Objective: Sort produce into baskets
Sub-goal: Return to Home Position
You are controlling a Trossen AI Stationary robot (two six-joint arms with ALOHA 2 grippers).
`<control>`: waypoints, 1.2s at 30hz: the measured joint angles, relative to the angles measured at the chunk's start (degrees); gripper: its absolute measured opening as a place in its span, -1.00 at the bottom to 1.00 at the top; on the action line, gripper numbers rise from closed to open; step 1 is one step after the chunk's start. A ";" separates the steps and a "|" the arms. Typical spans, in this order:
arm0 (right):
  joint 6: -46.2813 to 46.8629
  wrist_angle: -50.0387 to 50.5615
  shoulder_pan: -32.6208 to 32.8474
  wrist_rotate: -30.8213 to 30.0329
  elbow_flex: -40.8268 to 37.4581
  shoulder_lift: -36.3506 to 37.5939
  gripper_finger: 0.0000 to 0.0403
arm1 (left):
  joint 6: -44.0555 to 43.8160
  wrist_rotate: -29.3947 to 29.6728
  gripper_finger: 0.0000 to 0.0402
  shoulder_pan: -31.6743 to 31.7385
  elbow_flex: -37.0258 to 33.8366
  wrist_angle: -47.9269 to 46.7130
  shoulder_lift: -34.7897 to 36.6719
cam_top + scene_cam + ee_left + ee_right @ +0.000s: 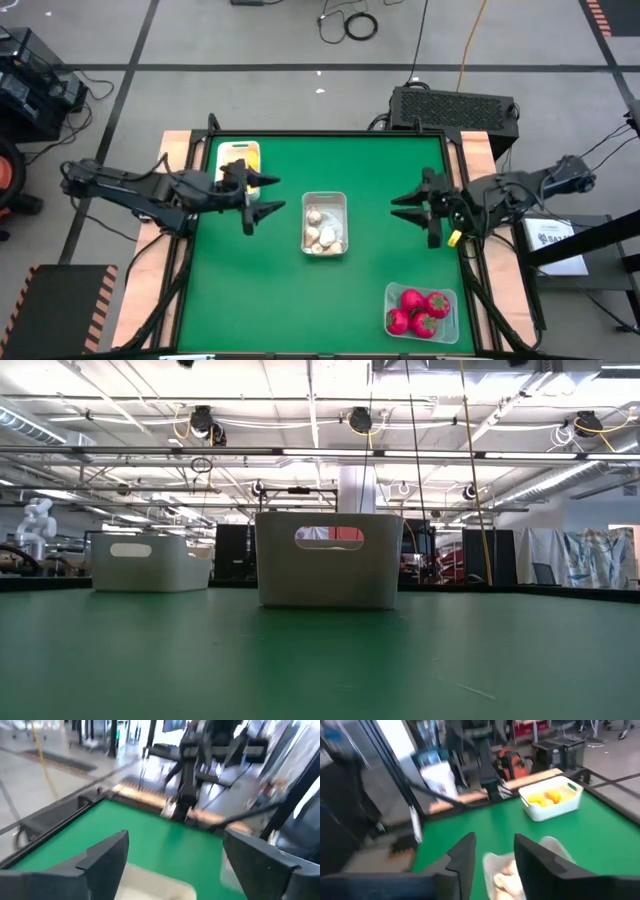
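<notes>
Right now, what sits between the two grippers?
In the high view, the clear basket of garlic bulbs sits between the left gripper and the right gripper, touching neither.

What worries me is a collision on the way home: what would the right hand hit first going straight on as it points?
Likely the left gripper opposite: the partly open right hand points nearly level, over the clear tray holding garlic bulbs at the table's middle.
</notes>
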State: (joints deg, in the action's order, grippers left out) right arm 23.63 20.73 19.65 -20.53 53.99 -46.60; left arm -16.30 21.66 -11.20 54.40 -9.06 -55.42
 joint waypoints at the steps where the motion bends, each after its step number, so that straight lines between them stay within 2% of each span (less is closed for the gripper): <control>1: 1.13 -3.31 -0.08 0.36 -2.88 1.18 -0.43 | -0.24 -0.09 0.62 0.00 -3.26 4.37 1.04; 4: 3.05 -10.61 -0.08 1.67 -10.02 3.93 -0.58 | -2.41 -0.48 0.53 0.50 -12.95 16.26 4.51; 8: 5.07 -10.45 -0.51 -1.24 -15.36 5.27 -0.80 | -7.34 -2.58 0.42 1.95 -23.96 28.95 7.92; 11: 5.40 -9.68 -1.01 -2.09 -17.06 4.61 -0.96 | -10.65 -3.24 0.34 2.81 -29.45 33.50 9.72; 15: 14.97 -10.49 -1.71 -1.50 -17.06 3.93 -0.97 | -12.23 -3.30 0.23 3.15 -33.80 37.35 10.71; 17: 9.98 -11.80 -1.75 1.46 -17.06 3.84 -0.96 | -11.93 -3.35 0.16 3.15 -34.96 39.31 11.14; 22: 0.00 -11.16 -2.04 2.93 -17.06 5.33 -0.99 | -8.79 -3.96 -0.04 3.34 -35.66 37.56 13.68; 25: -0.27 -9.56 -3.11 5.48 -17.06 7.90 -0.99 | -7.20 -5.31 -0.18 3.87 -35.66 36.36 16.37; 29: -0.52 -8.33 -3.36 7.52 -17.89 11.49 -1.00 | -6.87 -6.51 -0.38 4.15 -35.66 29.24 21.00; 32: -0.63 -12.23 -4.05 6.99 -22.92 15.27 -1.00 | -7.22 -6.52 -0.54 4.15 -35.66 24.23 24.51; 36: 2.96 -21.43 -5.22 7.27 -32.10 20.41 -1.00 | -5.47 -6.54 -0.75 4.15 -35.66 22.30 28.00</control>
State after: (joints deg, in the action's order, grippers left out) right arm 26.59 -0.70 14.44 -13.26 21.89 -26.19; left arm -21.78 15.11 -7.05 18.74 13.24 -27.41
